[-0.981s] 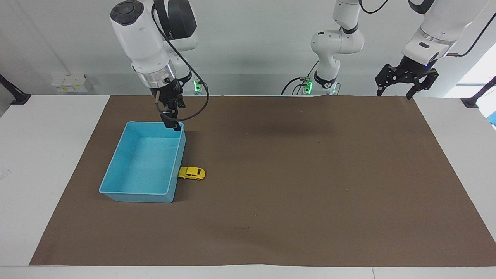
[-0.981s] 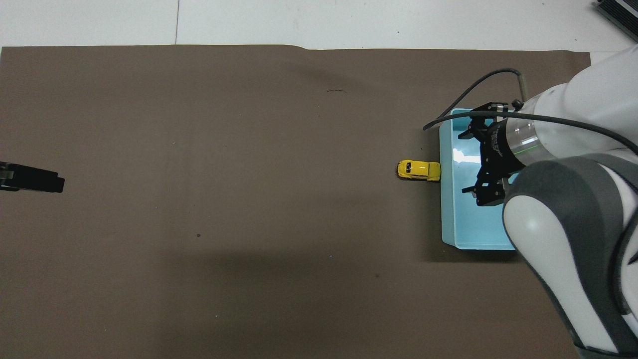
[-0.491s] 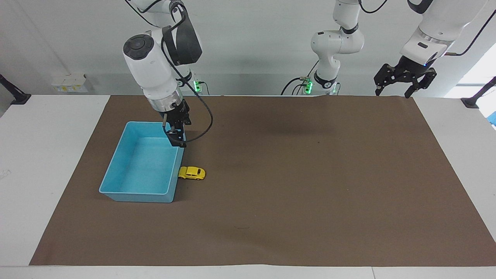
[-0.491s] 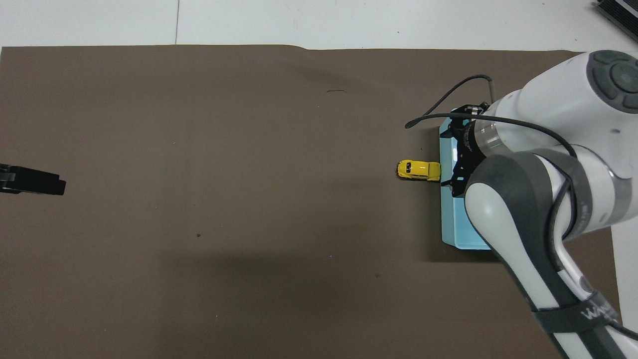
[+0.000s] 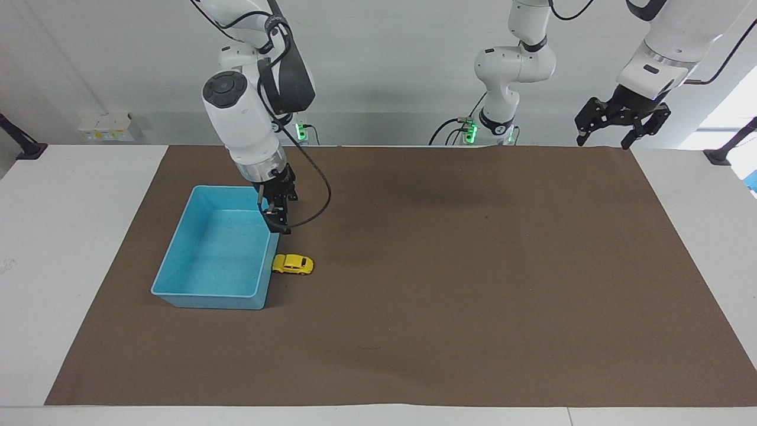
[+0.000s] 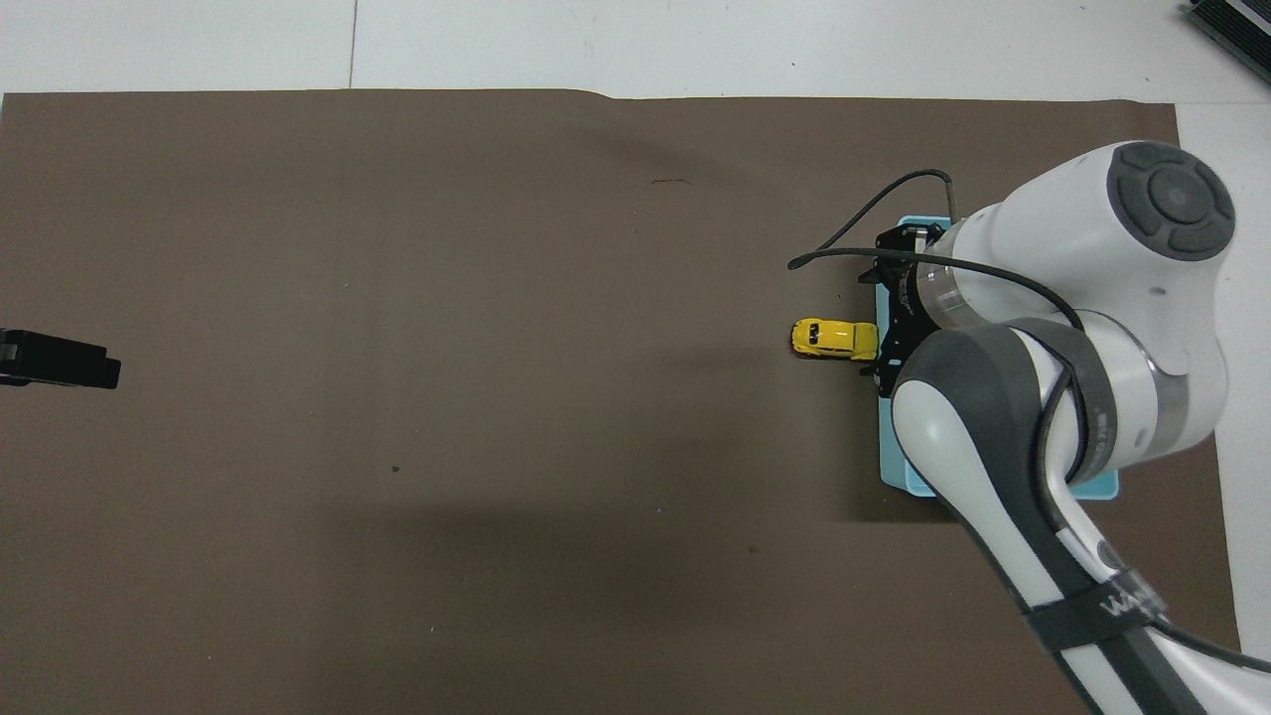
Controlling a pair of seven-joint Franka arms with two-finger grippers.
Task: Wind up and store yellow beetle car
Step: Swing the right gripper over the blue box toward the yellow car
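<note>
The yellow beetle car (image 5: 293, 264) (image 6: 834, 340) rests on its wheels on the brown mat, one end right up against the long wall of the blue bin (image 5: 213, 300) (image 6: 899, 462) that faces the left arm's end. My right gripper (image 5: 278, 226) (image 6: 875, 320) hangs open and empty, high over that bin wall, just short of the car and not touching it. In the overhead view the right arm covers most of the bin. My left gripper (image 5: 603, 142) (image 6: 60, 359) waits open and empty, raised over the mat's edge at its own end of the table.
A brown mat (image 5: 473, 266) covers most of the white table (image 5: 71, 236). The blue bin holds nothing that I can see. A cable loops off the right wrist beside the gripper.
The right gripper has come almost straight down toward the car. The left gripper shifted slightly. The car and bin stayed put.
</note>
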